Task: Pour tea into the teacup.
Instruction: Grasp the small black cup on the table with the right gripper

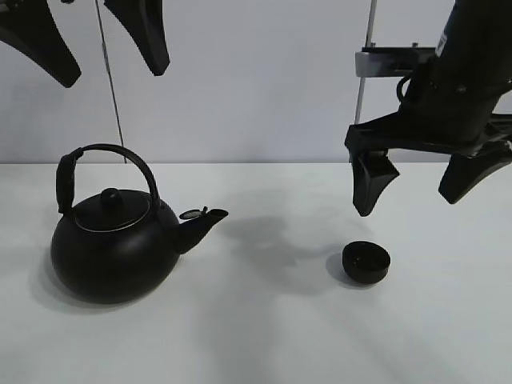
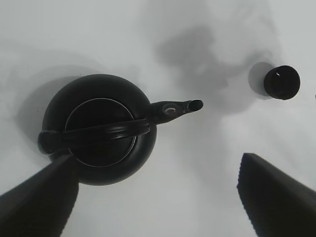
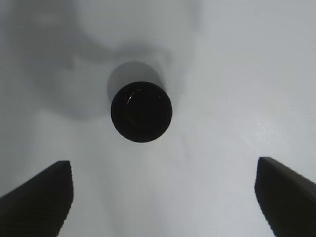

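Left end effector (image 1: 114, 70) hung wide open, empty, over kettle (image 1: 112, 248); right end effector (image 1: 408, 202) likewise over teacup (image 1: 366, 262), toward tabletop's (image 1: 264, 336) right edge. Judged kettle heavy, rigid: grip handle (image 1: 112, 150) at crown. Teacup light, easily tipped.

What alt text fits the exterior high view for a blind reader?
A black kettle on a white table points its spout at a small black teacup. The right jaws hang open above the teacup, the left jaws above the kettle.
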Motion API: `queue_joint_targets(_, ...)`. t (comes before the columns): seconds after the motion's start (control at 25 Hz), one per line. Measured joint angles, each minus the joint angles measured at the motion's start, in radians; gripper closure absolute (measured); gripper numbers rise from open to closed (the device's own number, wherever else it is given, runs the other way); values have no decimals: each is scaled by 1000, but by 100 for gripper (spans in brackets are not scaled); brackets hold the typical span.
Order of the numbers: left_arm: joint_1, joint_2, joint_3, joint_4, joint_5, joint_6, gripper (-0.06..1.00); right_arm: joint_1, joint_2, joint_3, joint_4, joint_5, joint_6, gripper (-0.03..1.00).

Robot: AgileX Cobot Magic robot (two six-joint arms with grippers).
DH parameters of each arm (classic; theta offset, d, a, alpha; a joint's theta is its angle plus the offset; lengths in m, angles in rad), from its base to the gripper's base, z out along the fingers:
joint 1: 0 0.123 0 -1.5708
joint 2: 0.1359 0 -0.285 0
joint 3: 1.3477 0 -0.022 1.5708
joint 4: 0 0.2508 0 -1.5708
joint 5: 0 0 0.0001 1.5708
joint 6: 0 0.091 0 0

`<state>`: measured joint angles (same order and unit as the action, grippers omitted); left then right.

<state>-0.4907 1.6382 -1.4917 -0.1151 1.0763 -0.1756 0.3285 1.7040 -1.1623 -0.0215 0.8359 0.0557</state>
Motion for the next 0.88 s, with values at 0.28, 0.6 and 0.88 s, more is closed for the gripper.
queue_joint_targets(0.28,0,0,0,0,0,0,31,15,92,6,-50,-87,25,27)
queue_joint_targets(0.6,0,0,0,0,0,0,31,15,193,6,-18,-137,2,27)
queue_joint_targets(0.88,0,0,0,0,0,0,31,15,235,5,-8,-171,-4,28)
